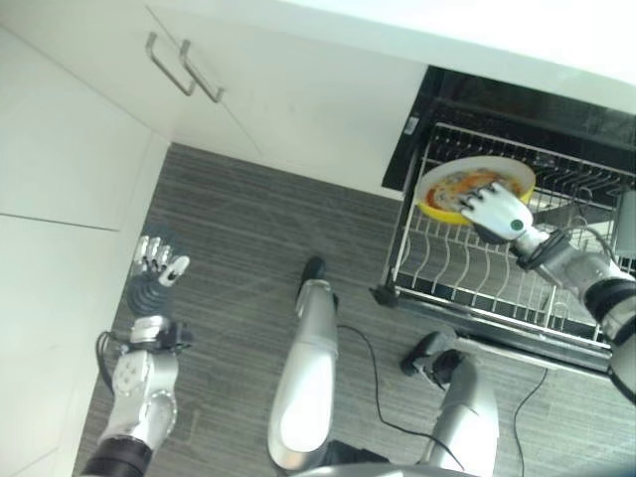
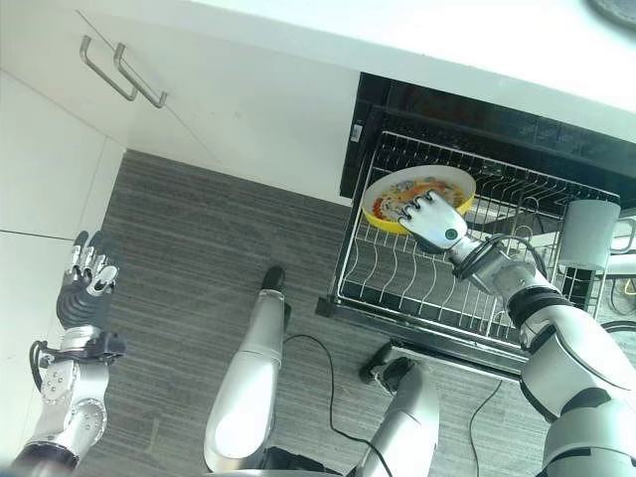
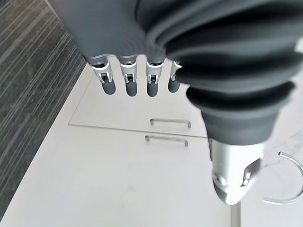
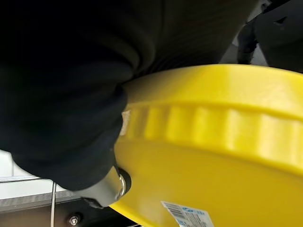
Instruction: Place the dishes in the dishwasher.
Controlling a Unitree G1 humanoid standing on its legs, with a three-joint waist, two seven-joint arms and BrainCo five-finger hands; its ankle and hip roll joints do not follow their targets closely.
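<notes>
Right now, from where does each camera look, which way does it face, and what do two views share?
Left eye view: on the head, facing down; right hand holds the yellow plate over the dishwasher rack.
Right eye view: beside it, same scene; left hand idle, open, near the white cabinets.
Left wrist view: along straight fingers toward the cabinet handles.
Right wrist view: pressed close under the plate.
Shared: both eyes show plate, rack, both hands.

Wire dishwasher rack (image 1: 467, 268) pulled out over grey striped floor (image 1: 248, 238), yellow plate (image 1: 472, 184) held tilted among the rack's tines, grey mug (image 2: 588, 234) seated at its right end.
</notes>
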